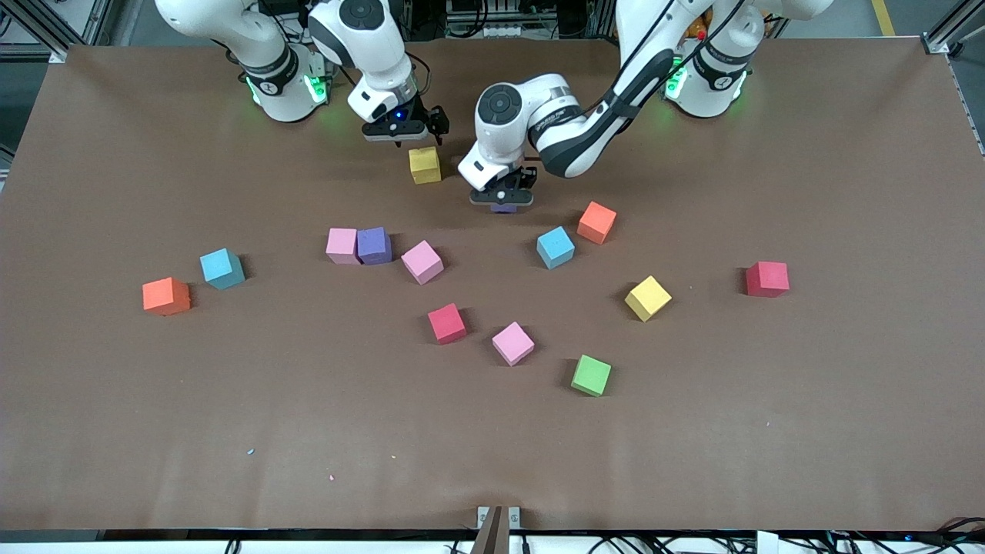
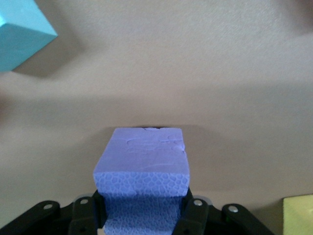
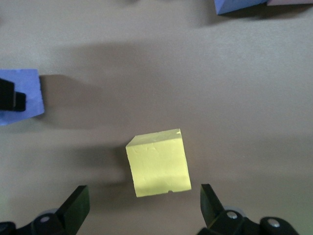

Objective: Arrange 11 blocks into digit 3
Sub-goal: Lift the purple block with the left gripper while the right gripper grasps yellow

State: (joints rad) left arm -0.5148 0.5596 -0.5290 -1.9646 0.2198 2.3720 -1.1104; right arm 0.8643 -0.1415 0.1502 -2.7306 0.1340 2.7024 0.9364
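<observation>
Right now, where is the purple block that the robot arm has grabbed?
The left gripper is shut on the purple block, in the middle of the table, beside a yellow block that sits under the open right gripper.

Front view: bright, even overhead light on brown counter point(image 1: 769, 431); no glare. Blocks cast short soft shadows toward right arm's end. Green glow from status lights at both arm bases tints counter nearby. Slight bowing along counter edges.

Left wrist view: warm, washed tone; purple block point(image 2: 142, 161) sharp enough to show foam texture, blue block point(image 2: 19, 34) at frame corner soft.

Right wrist view: broad soft shadow bands across counter; yellow block point(image 3: 158, 163) bright, edges clear.
</observation>
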